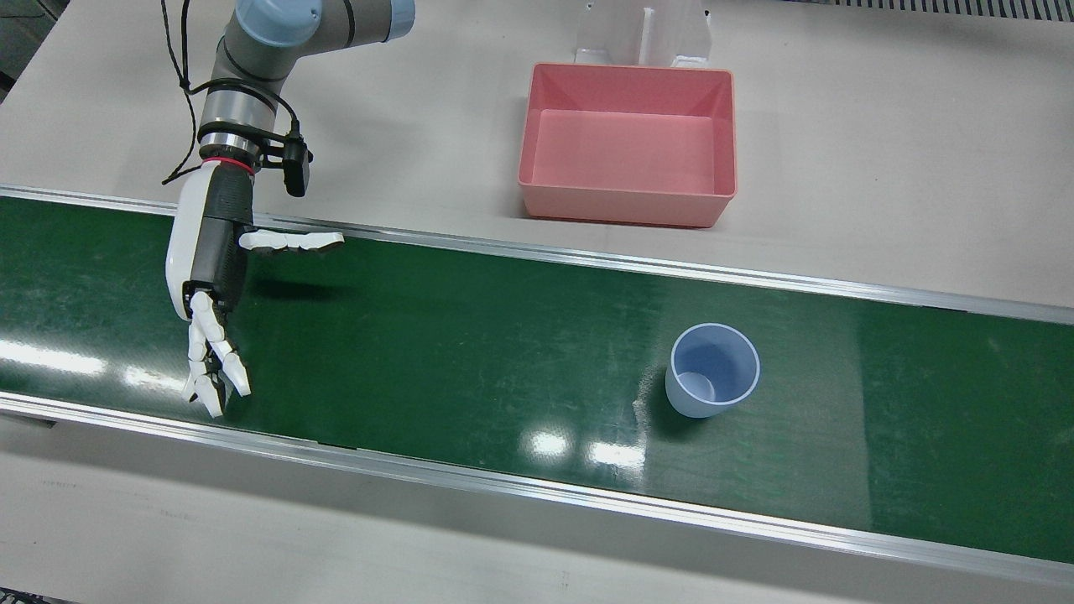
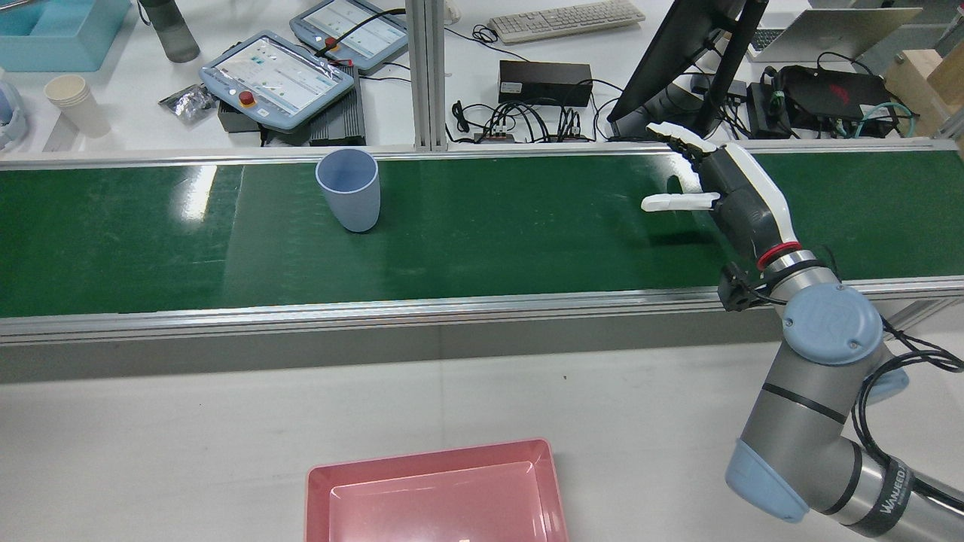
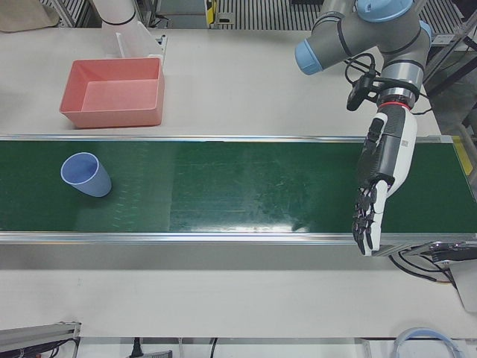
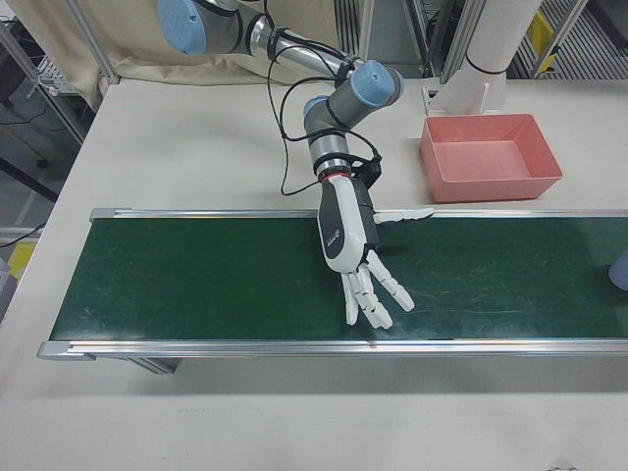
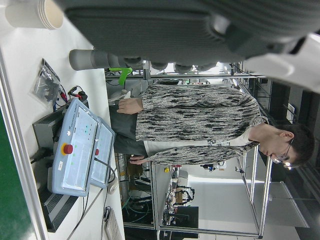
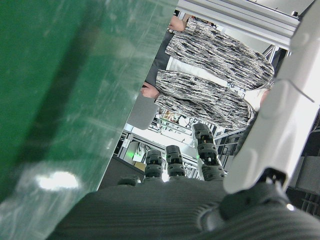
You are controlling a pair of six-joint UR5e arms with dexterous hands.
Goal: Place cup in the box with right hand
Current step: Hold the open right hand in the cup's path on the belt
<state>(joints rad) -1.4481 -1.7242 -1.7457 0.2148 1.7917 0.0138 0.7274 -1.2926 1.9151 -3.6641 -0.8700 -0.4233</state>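
On the green belt (image 1: 470, 335) your cup (image 1: 712, 370) stands upright, well apart from your right hand (image 1: 210, 277), which hovers open over the belt with fingers spread. Beside the belt, the pink box (image 1: 628, 144) sits on the counter (image 1: 881, 168).

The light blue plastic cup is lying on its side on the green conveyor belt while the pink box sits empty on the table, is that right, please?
Not quite: the light blue plastic cup stands upright on the green conveyor belt, as the rear view shows. The pink box is indeed empty on the table.
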